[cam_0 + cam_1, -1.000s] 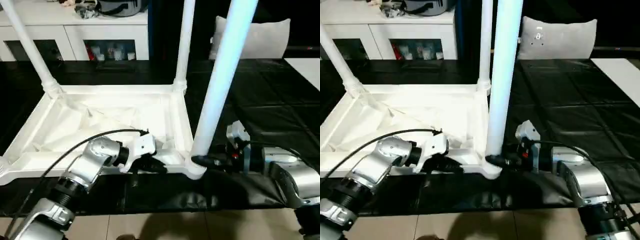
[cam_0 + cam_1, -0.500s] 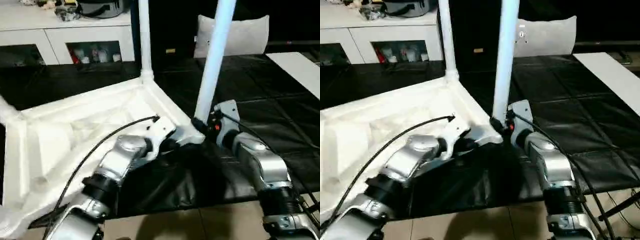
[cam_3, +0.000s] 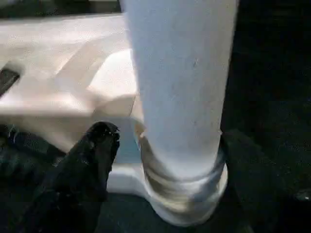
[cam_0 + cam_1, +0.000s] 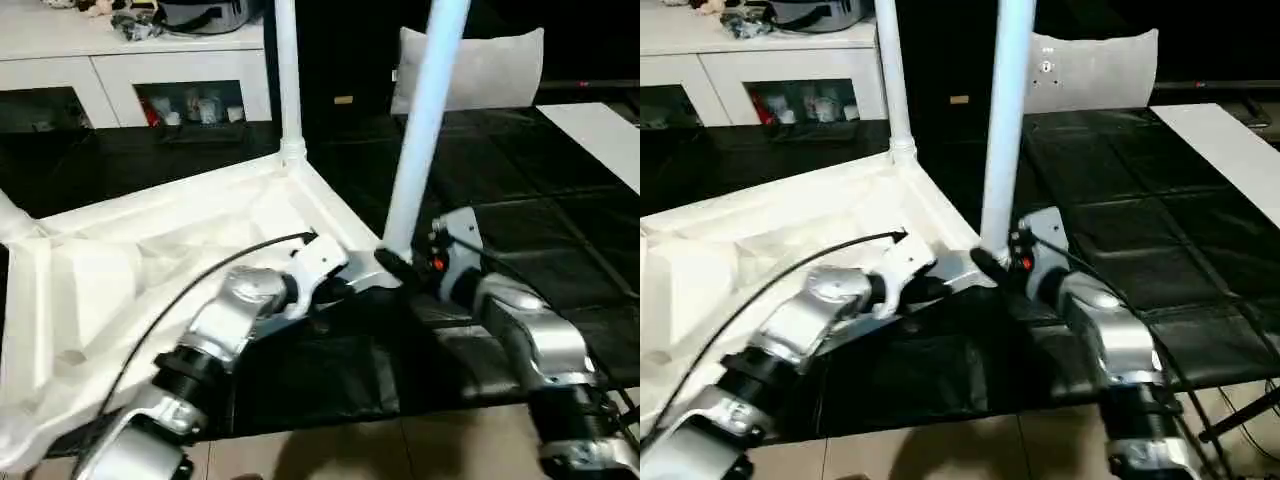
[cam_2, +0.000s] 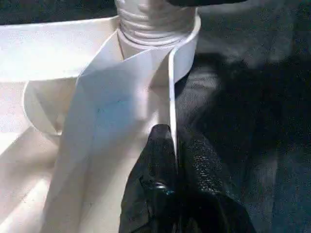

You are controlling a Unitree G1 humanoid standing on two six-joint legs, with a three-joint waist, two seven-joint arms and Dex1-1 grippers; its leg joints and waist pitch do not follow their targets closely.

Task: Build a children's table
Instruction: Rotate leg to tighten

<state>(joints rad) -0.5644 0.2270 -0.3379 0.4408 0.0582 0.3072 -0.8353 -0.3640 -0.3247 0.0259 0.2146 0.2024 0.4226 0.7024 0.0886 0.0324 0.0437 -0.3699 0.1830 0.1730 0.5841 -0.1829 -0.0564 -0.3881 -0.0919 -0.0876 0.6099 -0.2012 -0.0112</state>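
Black mat; children's table (image 4: pixel 150 260) upside down on it. Left claw (image 5: pixel 172 150) pinched shut on the thin rim wall near the corner. Right claw (image 4: pixel 392 268) at the near leg's (image 4: pixel 415 130) base, partly open. Plastic likely light, stiff, slick; grip low.

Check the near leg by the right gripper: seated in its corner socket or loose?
Seated, apparently. The leg stands upright with its threaded base inside the corner socket; how tight it is cannot be told.
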